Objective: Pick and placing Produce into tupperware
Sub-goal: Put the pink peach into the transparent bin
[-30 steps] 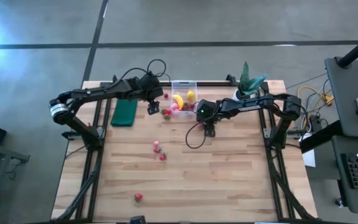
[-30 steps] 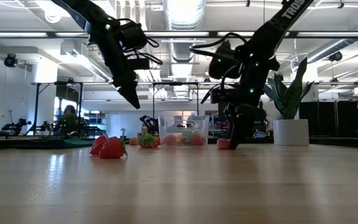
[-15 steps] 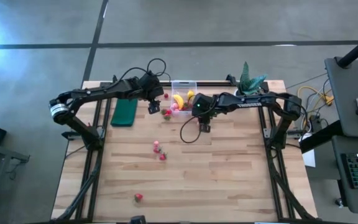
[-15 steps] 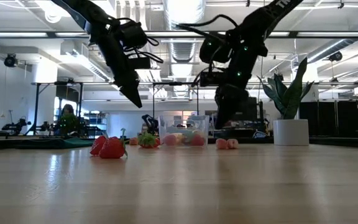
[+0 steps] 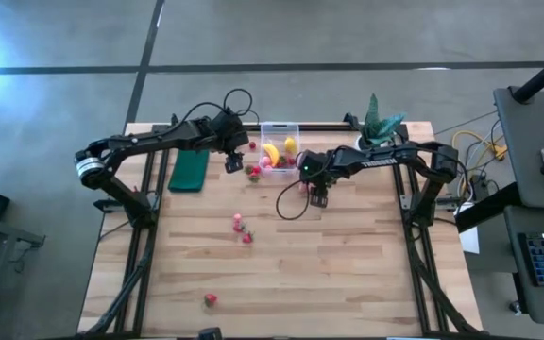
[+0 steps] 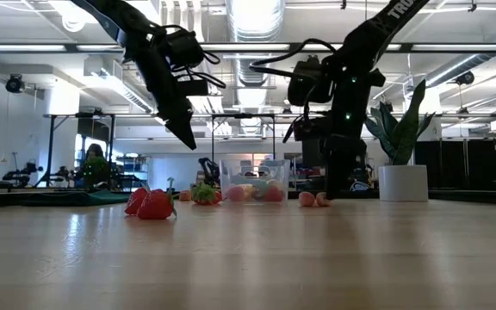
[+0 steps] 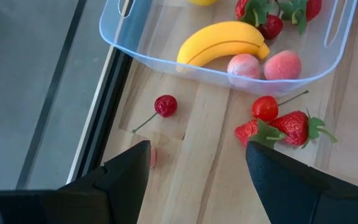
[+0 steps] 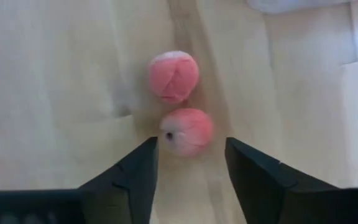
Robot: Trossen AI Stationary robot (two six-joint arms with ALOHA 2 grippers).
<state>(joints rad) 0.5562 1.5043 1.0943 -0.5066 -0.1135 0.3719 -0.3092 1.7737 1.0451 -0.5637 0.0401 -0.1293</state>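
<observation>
Your wooden table (image 5: 348,264) stands on a grey concrete floor, and the level view looks across it into a large hall with ceiling ducts. At the far edge of the table sits the clear plastic box (image 5: 279,144). It already holds a banana (image 7: 224,41), two pink fruits (image 7: 265,65), some strawberries and a sliver of something yellow at its far side. A potted plant (image 5: 378,125) stands to the right of the box and a dark green pad (image 5: 189,171) lies to its left.

Your left gripper (image 5: 232,163) hangs above the table just left of the box, its fingers (image 7: 123,171) spread wide with nothing between them. Past them you can see a cherry (image 7: 165,105) on the wood near the box, plus another cherry and two strawberries (image 7: 277,127) beside the box wall.

Your right gripper (image 5: 318,198) is low over the table just in front of the box's right end. Its fingers (image 8: 143,162) are parted and empty, with two pink peaches (image 8: 179,102) lying touching each other on the wood just ahead of the tips.

More strawberries remain loose: two mid-table (image 5: 242,229) and one near the front edge (image 5: 210,300).
</observation>
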